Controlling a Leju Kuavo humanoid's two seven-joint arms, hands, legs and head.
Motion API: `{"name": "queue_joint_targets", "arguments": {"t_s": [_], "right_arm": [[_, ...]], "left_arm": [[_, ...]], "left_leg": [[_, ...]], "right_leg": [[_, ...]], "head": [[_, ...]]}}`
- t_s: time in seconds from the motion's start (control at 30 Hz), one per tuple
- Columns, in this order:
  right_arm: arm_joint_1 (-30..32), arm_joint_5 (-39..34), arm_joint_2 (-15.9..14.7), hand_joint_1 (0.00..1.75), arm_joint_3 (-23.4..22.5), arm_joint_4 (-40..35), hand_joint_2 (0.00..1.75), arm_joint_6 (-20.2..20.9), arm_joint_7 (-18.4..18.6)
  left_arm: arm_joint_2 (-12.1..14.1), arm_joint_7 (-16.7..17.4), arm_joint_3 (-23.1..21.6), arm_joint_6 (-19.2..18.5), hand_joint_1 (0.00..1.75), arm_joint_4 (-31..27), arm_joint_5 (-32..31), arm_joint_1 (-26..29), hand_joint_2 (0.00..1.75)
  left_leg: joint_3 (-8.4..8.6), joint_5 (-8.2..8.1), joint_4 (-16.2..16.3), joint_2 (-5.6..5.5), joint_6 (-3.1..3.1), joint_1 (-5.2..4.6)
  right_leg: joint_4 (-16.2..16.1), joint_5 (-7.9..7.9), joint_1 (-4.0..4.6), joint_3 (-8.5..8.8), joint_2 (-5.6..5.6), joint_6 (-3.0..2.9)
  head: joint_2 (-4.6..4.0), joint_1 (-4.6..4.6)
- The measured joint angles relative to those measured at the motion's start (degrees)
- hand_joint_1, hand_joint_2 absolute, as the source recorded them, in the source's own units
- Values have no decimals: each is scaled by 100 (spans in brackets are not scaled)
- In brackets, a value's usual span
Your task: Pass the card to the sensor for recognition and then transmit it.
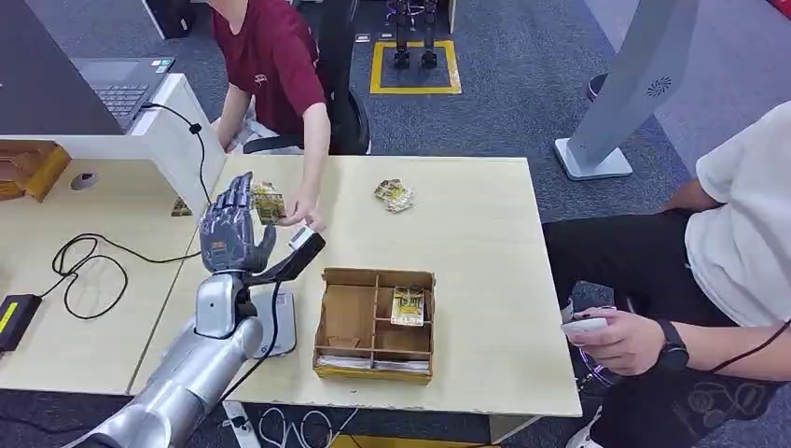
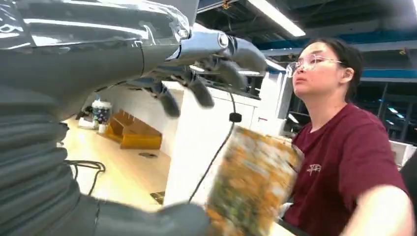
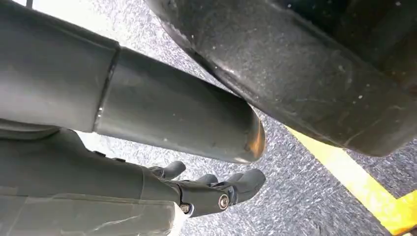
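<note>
My left hand [image 1: 231, 233] is raised over the table's left part, fingers apart and pointing up, thumb stretched to the right. A person in a red shirt [image 1: 270, 56] reaches a hand [image 1: 300, 213] across the table and holds a yellow-patterned card [image 1: 268, 201] just beyond my fingers. In the left wrist view the card [image 2: 253, 182] is blurred between my thumb [image 2: 162, 221] and my fingers [image 2: 196, 88], and I cannot see a grip on it. A flat white device lies beside my forearm. My right hand [image 3: 216, 189] hangs over the carpet, holding nothing.
A wooden compartment box [image 1: 347, 322] with a card [image 1: 408, 306] in it sits near the front edge. Loose cards [image 1: 395, 195] lie at the back. Cables [image 1: 89, 266] and a black device [image 1: 14, 317] are at left. A seated person [image 1: 728, 243] holds a phone at right.
</note>
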Motion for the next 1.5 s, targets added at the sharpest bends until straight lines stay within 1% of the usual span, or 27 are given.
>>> {"name": "queue_joint_targets", "arguments": {"t_s": [0.07, 0.13, 0.27, 0.43, 0.53, 0.67, 0.7, 0.8, 0.87, 0.93, 1.07, 1.2, 1.4, 1.5], "right_arm": [[3, 42, -4, 0, -13, 0, 0, -13, -31], [10, 50, -7, 0, -24, 2, 0, -61, -31], [36, 63, -7, 0, -70, 4, 0, -90, -26], [38, 155, 4, 0, -114, 4, 0, -155, 44], [39, 166, 55, 0, -136, 4, 0, -282, 177], [41, 197, 90, 0, -181, 4, 0, -321, 190], [45, 212, 90, 0, -203, 4, 0, -326, 173], [78, 271, 94, 0, -308, 4, 0, -363, 133], [100, 291, 96, 0, -345, 4, 0, -374, 133], [118, 306, 96, 0, -407, 4, 0, -369, 131], [155, 356, 96, 0, -498, 4, 0, -361, 114], [163, 367, 96, 0, -583, 4, 0, -363, 72], [178, 372, 101, 0, -691, 4, 0, -376, 37], [198, 374, 107, 0, -732, 4, 0, -380, 31]], "left_arm": [[35, -39, 111, 0, 0, -35, 11, 28, 175], [133, 33, 266, 0, 0, -94, -88, 91, 175], [361, -197, 573, 0, 0, -168, 7, 209, 175], [448, -262, 806, 0, 0, -177, -109, 282, 175], [466, -249, 909, 0, 0, -208, -171, 301, 175], [627, -225, 1112, 0, 0, -256, -192, 345, 175], [693, -225, 1187, 0, 0, -260, -208, 369, 175], [1090, -254, 1561, 0, 0, -284, -282, 518, 175], [1281, -398, 1808, 0, 0, -321, -185, 654, 175], [1460, -615, 2162, 0, 0, -433, -79, 913, 175], [1694, -715, 2743, 0, 0, -627, -76, 1401, 175], [1923, -666, 3159, 0, 0, -686, -44, 1682, 175], [2260, -704, 3604, 0, 0, -732, 105, 2082, 175], [2365, -721, 3816, 0, 0, -776, 199, 2281, 175]], "left_leg": [[-1, 0, 0, 1, 0, 0], [-1, 0, -1, 4, 0, 1], [1, 0, -1, 7, 0, 1], [-4, 1, -1, 2, -1, 1], [-4, 1, -1, 6, -1, 0], [-4, 0, -1, 7, -1, 1], [-4, 0, -1, 11, -1, 1], [0, 0, -4, 28, -2, 4], [-1, 0, -8, 26, -2, 6], [-1, -3, -9, 30, -6, 7], [-7, -4, -10, 29, -8, 11], [-12, -4, -10, 28, -8, 10], [-11, -4, -10, 27, -8, 10], [-13, -4, -10, 27, -8, 11]], "right_leg": [[0, 0, 0, 0, 1, 0], [1, 0, 1, 0, 4, -1], [1, -1, 1, -6, 10, -1], [1, -2, 1, -4, -1, -1], [1, 0, 1, -3, 3, 1], [1, 0, 1, -3, 5, 0], [2, 0, 1, -4, 10, 0], [5, -1, 5, -11, 29, -2], [7, -4, 7, -13, 28, -6], [7, -8, 9, -18, 31, -12], [6, -9, 12, -23, 30, -13], [5, -9, 12, -22, 27, -13], [4, -9, 12, -22, 26, -13], [4, -9, 12, -26, 25, -14]], "head": [[0, 2], [0, 2], [0, 0], [0, 2], [0, 2], [0, 4], [0, 2], [0, 0], [0, 0], [0, -2], [0, 0], [0, 0], [0, 0], [0, -2]]}}
